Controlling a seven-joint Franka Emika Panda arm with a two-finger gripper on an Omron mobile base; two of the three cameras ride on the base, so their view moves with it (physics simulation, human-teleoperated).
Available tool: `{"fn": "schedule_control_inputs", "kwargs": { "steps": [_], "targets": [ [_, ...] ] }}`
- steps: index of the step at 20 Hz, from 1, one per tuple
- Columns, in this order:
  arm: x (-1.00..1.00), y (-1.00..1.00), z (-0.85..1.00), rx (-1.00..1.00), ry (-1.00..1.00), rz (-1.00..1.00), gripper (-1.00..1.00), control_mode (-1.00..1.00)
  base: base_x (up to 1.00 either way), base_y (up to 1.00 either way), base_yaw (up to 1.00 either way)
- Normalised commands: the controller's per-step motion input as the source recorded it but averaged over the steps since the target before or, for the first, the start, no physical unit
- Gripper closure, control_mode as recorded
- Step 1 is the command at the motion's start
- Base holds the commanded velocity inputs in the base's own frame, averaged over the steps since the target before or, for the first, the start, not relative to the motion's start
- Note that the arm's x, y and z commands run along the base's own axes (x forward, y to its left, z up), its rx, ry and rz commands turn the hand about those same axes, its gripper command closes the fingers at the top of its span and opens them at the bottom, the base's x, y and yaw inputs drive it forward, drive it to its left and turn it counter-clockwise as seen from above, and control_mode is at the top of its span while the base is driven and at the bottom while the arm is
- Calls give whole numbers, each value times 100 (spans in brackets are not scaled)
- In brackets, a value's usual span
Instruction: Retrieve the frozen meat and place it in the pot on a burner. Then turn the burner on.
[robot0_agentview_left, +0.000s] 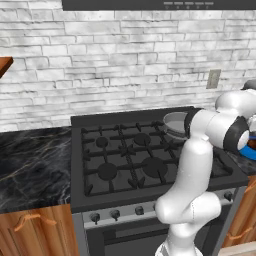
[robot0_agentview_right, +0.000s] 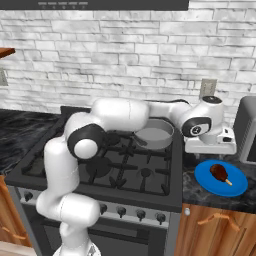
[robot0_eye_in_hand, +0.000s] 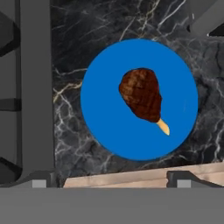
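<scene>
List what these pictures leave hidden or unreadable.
- Pot: its inside is partly hidden behind the arm in the left base view.
- Stove knobs: too small to read their settings.
- Plate: left base view, mostly covered by the arm and cut off by the edge.

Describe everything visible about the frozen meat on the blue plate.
The frozen meat is a small dark red-brown, drumstick-shaped lump with a ridged surface and a pale tan stub at its narrow end. It lies flat near the middle of the round flat blue plate on the black marbled counter beside the stove. Only the plate touches it.
</scene>
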Motion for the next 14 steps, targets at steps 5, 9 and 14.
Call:
{"fn": "schedule_control_inputs", "kwargs": {
  "steps": [5,9,14],
  "targets": [
    [42,-50,-20,0,0,-6,-100,-100,0,0,0],
    [39,-37,-9,3,0,-3,-100,-100,0,0,0],
    [19,-3,-12,3,-1,0,-100,-100,0,0,0]
  ]
}}
